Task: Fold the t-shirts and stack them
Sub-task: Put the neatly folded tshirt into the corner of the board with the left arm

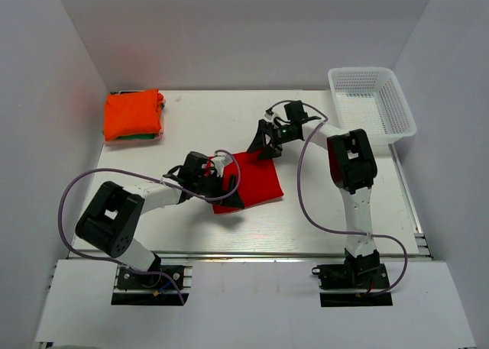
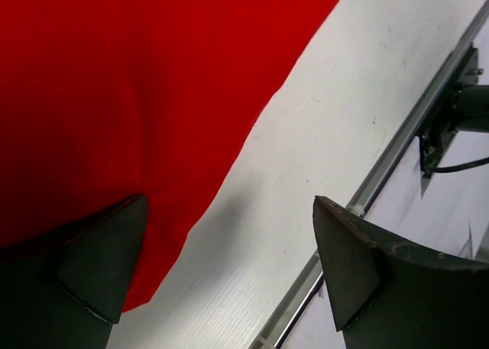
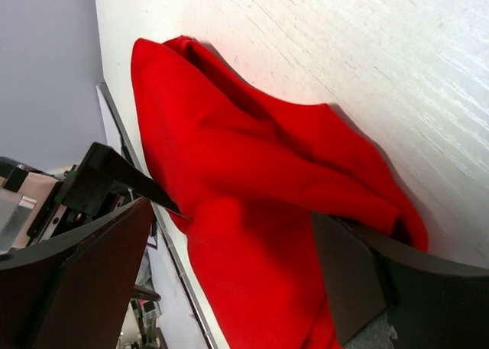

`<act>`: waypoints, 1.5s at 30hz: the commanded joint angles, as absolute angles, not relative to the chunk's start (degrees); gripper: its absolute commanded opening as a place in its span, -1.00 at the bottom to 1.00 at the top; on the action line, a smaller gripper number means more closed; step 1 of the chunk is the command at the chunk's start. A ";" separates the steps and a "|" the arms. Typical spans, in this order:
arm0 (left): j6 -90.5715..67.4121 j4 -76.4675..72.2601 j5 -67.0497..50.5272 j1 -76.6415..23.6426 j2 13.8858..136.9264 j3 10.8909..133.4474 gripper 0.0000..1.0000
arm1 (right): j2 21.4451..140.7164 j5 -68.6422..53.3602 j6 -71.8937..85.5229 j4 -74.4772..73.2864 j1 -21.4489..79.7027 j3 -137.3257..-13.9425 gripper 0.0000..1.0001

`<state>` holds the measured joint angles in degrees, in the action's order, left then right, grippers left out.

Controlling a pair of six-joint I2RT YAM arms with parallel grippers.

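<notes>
- Red t-shirt (image 1: 256, 179) — lies near the middle of the table (image 1: 229, 112), folded into a rough square.
- Left gripper (image 2: 229, 204): fingers spread, at the near left corner of the shirt; one finger over the cloth edge, the other over bare table.
- Right gripper (image 3: 229, 210): fingers spread wide at the far corner, with bunched red cloth between them.
- Orange shirt (image 1: 134, 114) — folded, stacked on a green shirt (image 1: 144, 138) at the far left corner.
- White basket (image 1: 372, 72): far right.

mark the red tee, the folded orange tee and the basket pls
red t-shirt (image 1: 256, 179): top external view, middle of the cloth.
orange t-shirt (image 1: 134, 114): top external view, centre of its upper face.
basket (image 1: 361, 70): top external view, far rim.
</notes>
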<state>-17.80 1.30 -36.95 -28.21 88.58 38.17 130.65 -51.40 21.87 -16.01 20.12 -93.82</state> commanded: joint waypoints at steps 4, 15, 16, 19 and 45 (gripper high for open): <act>-16.26 10.80 -28.04 -28.12 83.07 40.33 1.00 | 125.45 -47.55 17.42 -19.15 20.13 -97.91 0.81; -23.64 13.52 -6.97 -26.98 74.87 46.67 1.00 | 98.28 -40.88 13.70 -17.50 20.13 -76.42 0.81; -23.64 16.49 -3.12 -26.98 75.84 48.93 1.00 | 96.61 -40.17 14.15 -17.06 19.95 -74.38 0.81; -25.05 20.73 2.17 -26.98 80.58 52.72 1.00 | 89.31 -38.06 14.68 -14.86 19.95 -65.76 0.81; -26.19 7.22 -0.60 -26.98 105.45 49.48 -0.18 | 70.06 -32.17 13.62 -18.46 19.77 -48.52 0.81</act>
